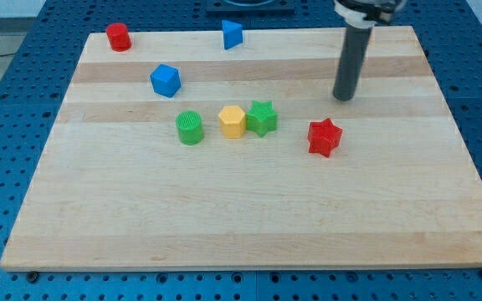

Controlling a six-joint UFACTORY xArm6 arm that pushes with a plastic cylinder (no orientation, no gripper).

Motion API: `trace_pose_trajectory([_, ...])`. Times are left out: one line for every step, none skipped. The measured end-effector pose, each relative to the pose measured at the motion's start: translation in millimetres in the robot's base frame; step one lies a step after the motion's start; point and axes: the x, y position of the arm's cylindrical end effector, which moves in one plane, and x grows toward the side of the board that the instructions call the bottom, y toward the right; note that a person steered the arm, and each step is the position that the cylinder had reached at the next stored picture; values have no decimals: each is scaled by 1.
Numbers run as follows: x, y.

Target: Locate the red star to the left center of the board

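The red star (pixel 325 137) lies on the wooden board (pixel 249 217), right of centre. My tip (pixel 343 98) stands just above and slightly right of the star in the view, a short gap apart, not touching it. The dark rod rises from the tip toward the view's top edge.
A green star (pixel 262 117) touches a yellow hexagon (pixel 233 121) left of the red star. A green cylinder (pixel 189 128) sits further left. A blue cube (pixel 165 80), a red cylinder (pixel 118 37) and a blue triangular block (pixel 232 34) lie toward the view's top left.
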Motion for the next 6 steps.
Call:
trace_pose_trajectory([30,1])
trace_pose_trajectory([69,9])
trace_pose_trajectory([107,10])
trace_pose_trajectory([93,10])
trace_pose_trajectory([72,-7])
trace_pose_trajectory([73,-49])
